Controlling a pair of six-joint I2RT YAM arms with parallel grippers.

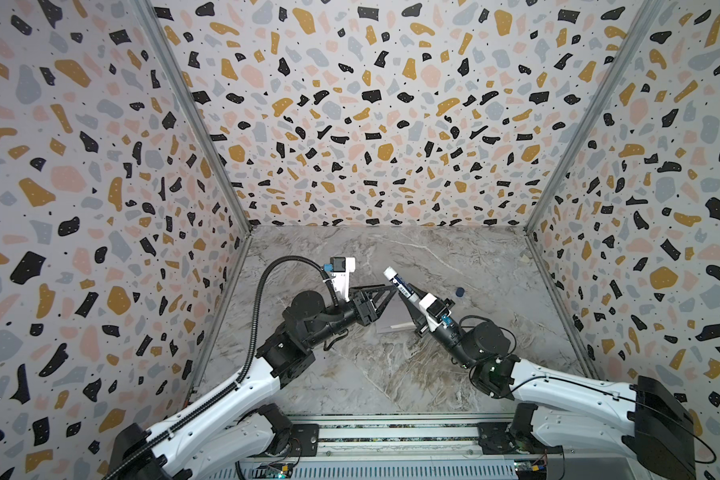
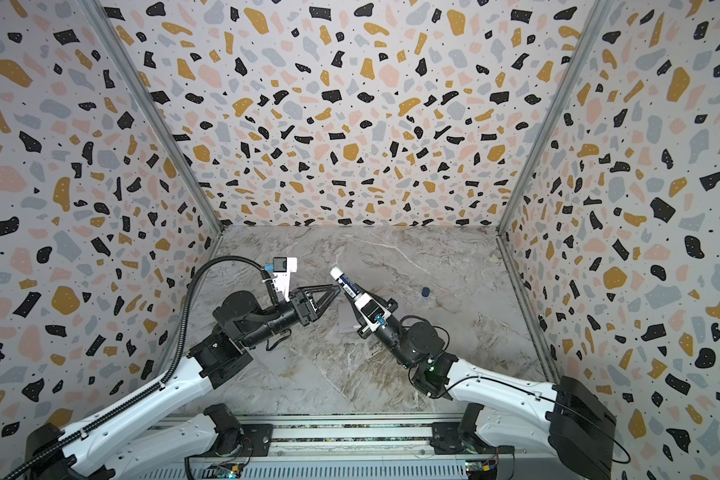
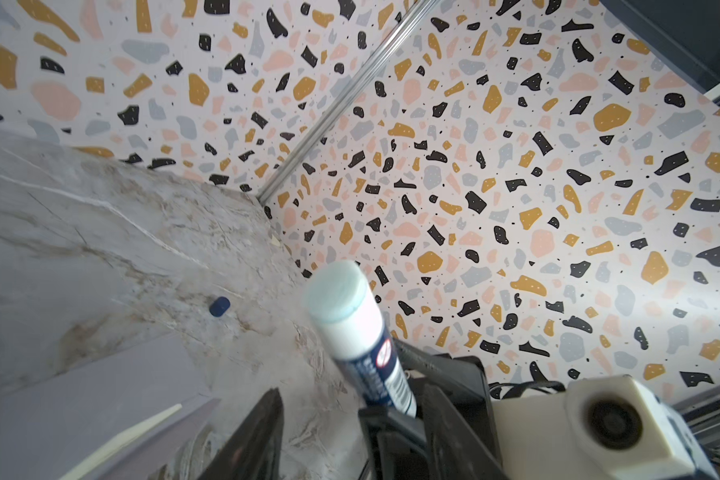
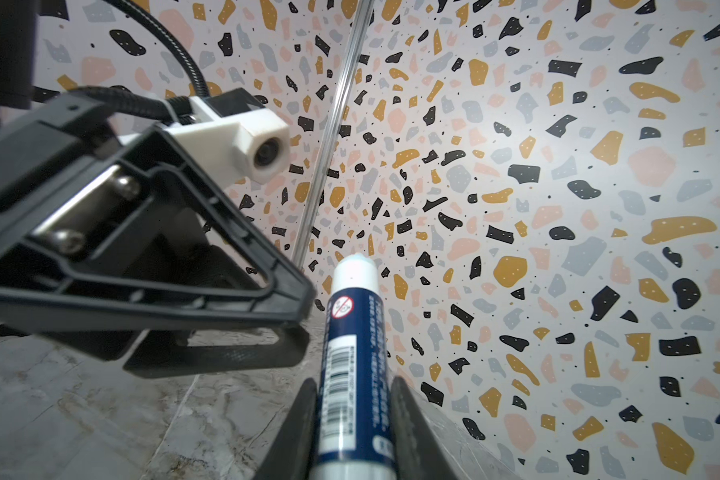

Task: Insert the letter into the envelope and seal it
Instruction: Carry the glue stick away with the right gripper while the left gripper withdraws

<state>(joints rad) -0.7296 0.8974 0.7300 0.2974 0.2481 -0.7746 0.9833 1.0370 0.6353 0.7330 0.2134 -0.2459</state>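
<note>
My right gripper (image 1: pixel 407 297) (image 4: pixel 354 419) is shut on a blue-and-white glue stick (image 1: pixel 396 283) (image 4: pixel 352 349), which points up and away with its pale tip bare. The left gripper (image 1: pixel 389 291) (image 3: pixel 350 449) hangs open right beside the stick's upper end and holds nothing. Under both grippers the grey-lavender envelope (image 1: pixel 387 320) (image 3: pixel 80 390) lies flat on the table. A narrow cream strip (image 3: pixel 129 434) at its mouth is all that shows of the letter. The stick also appears in the left wrist view (image 3: pixel 356 328) and in a top view (image 2: pixel 345 283).
A small dark blue cap (image 1: pixel 459 292) (image 3: pixel 219 306) lies on the marble table (image 1: pixel 391 374) to the right of the grippers. Speckled walls (image 1: pixel 371 124) close the table in on three sides. A rail (image 1: pixel 391 434) runs along the front edge.
</note>
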